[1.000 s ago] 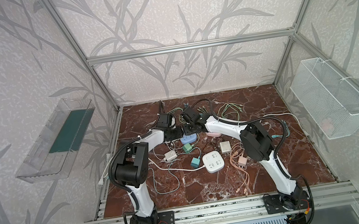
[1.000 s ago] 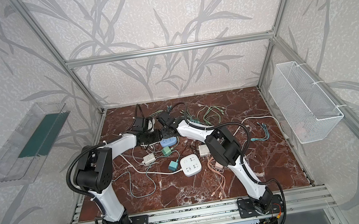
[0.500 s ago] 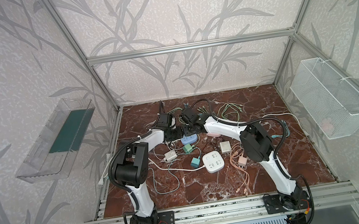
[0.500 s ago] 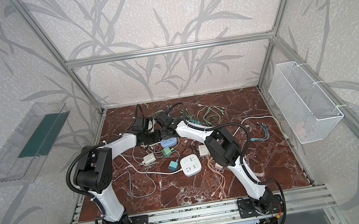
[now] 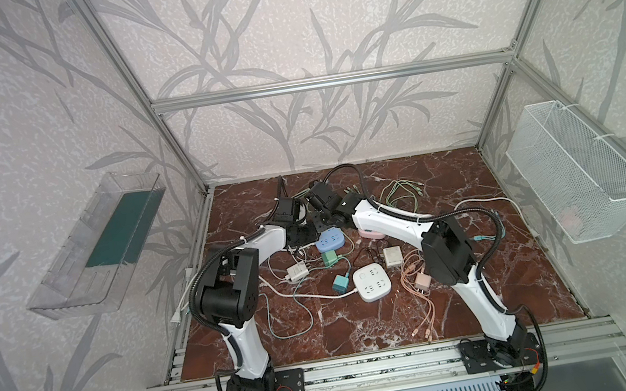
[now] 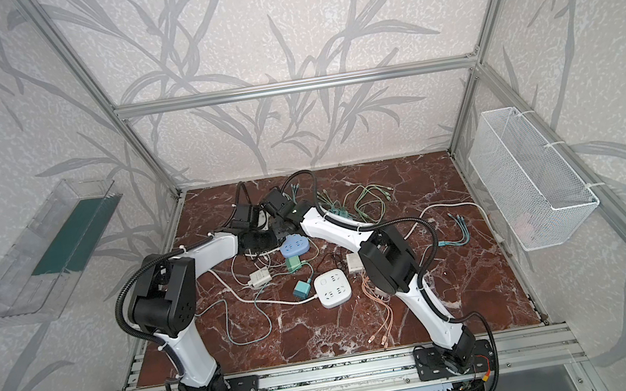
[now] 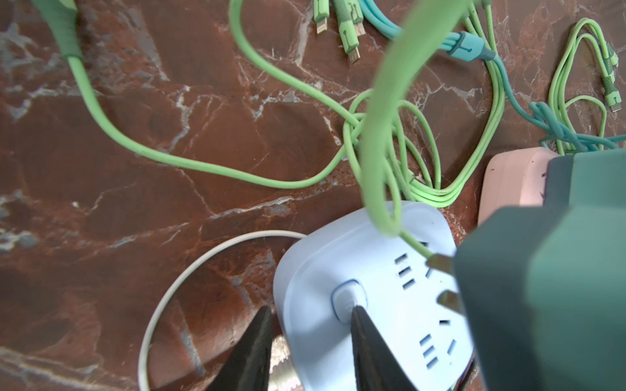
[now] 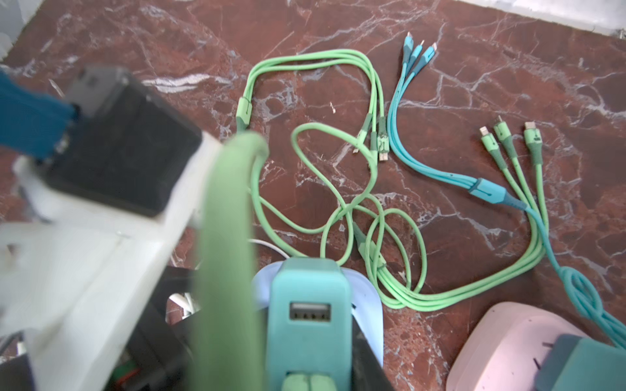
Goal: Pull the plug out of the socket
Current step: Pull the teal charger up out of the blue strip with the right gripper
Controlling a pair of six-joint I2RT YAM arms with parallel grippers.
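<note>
Pretty far along here, by the look of it. Got the right pincer point(image 8: 308, 342) pressed together on the teal plug point(image 8: 310, 291), gripping it by the sides with the USB port point(image 8: 310, 311) facing the wrist camera. Meanwhile the left pincer point(image 7: 311, 315) pinching a corner of the pale blue socket point(image 7: 321, 257), seemingly: one finger on the top face by the button point(image 7: 349, 298), one down the outer edge, pinning it to the worktop point(image 7: 135, 203). Two bare metal prongs point(image 7: 440, 264) showing between plug body and socket face, so lifted most of the way out at least. No telling about the very tips, in the slots or just clear. Left to do, as a guess: the last bit of a straight pull, then carrying the plug clear of the socket. Location-wise: near the middle of the frame in both top views, right at the meeting point of the two arms, socket point(image 5: 330, 240) peeking out just below the pincers, plug itself hidden under them there. Looks-wise: chunky teal block, rounded edges, plain matte plastic, with a fat green cable point(image 7: 382, 142) looping close past it and off into a tangle on the marble
</note>
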